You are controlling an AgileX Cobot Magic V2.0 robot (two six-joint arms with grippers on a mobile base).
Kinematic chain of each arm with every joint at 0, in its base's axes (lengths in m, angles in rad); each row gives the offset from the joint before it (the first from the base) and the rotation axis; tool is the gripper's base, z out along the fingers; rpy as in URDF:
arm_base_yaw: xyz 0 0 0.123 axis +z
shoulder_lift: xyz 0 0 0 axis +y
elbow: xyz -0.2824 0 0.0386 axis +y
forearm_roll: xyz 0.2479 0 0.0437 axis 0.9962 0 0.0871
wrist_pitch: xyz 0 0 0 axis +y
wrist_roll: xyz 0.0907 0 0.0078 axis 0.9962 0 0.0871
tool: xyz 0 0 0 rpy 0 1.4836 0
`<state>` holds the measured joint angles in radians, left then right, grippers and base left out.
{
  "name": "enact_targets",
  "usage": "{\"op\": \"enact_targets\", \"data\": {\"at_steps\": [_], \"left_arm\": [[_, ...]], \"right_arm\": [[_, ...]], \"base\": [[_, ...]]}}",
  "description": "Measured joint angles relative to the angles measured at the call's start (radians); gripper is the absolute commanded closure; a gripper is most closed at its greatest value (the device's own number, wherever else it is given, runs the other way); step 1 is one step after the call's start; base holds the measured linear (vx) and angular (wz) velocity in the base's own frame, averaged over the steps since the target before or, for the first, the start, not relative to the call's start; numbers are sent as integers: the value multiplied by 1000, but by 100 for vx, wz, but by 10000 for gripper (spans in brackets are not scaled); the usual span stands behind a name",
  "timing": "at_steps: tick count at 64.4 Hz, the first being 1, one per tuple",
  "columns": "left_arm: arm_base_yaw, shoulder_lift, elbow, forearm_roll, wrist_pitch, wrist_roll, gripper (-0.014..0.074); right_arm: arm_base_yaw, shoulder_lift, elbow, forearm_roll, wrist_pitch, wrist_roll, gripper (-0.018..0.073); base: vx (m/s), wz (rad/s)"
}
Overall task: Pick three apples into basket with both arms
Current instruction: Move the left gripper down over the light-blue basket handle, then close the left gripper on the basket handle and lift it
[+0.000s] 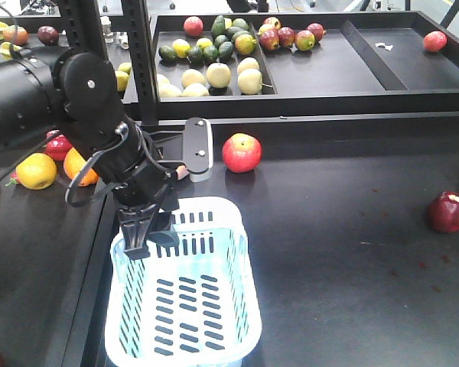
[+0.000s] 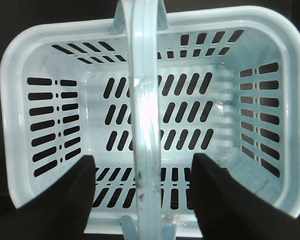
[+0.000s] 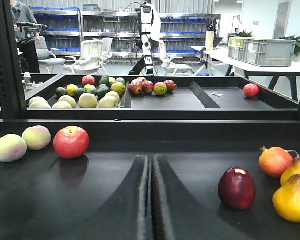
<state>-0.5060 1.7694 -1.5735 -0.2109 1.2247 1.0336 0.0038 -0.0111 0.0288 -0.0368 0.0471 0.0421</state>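
Left gripper [image 1: 149, 241] hangs over the far rim of the basket [image 1: 187, 302], its fingers [image 2: 55, 200] spread wide on either side of the handle [image 2: 145, 110], holding nothing. Right gripper [image 3: 151, 190] is closed and empty. One dark red apple [image 1: 447, 212] lies on the counter [image 1: 329, 267], well right of the basket.

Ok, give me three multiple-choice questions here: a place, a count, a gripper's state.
1. In the right wrist view, the dark red apple lies:
A. in the basket
B. on the table beside the yellow pear
C. in the rear tray
2. Apples in the basket:
A. three
B. one
C. none
3. The left gripper is:
A. open, astride the basket handle
B. shut on an apple
C. shut on the rim
Answers: B, it rests left of the pear; C, only bare slotted floor shows; A, both fingers stand clear of the handle.
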Motion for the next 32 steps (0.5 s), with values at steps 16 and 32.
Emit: {"op": "enact_targets", "data": {"at_steps": [16, 32], "left_arm": [[0, 58, 0, -7, -11, 0, 214], [0, 68, 0, -16, -16, 0, 547]], "right_arm": [[0, 0, 0, 0, 0, 0, 567], [0, 0, 0, 0, 0, 0, 567]], "base": [[0, 0], [0, 0]]}}
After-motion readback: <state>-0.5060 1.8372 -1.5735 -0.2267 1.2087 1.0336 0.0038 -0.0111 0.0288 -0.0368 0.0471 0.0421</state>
